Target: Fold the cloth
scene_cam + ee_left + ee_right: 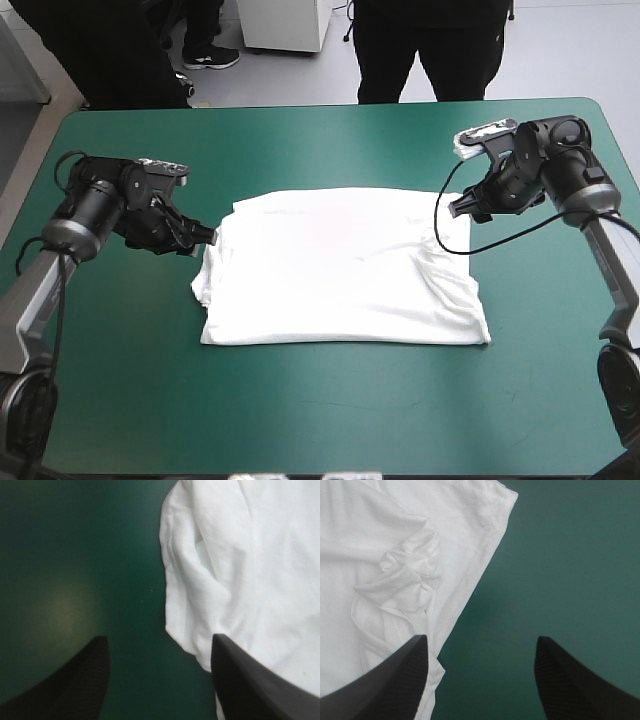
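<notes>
Wrist views: left end effector, right end effector released; T-shirt cropped, perhaps folded.

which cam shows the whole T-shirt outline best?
High view: the T-shirt lies spread, every edge in sight. Left wrist view catches only one rumpled edge; right wrist view only a corner with a bunched fold.

No text, label, brand, number or sign can be read in any of the views. The T-shirt shows only plain white cloth, and the counter with its teal-green cover bears no legible mark.
</notes>
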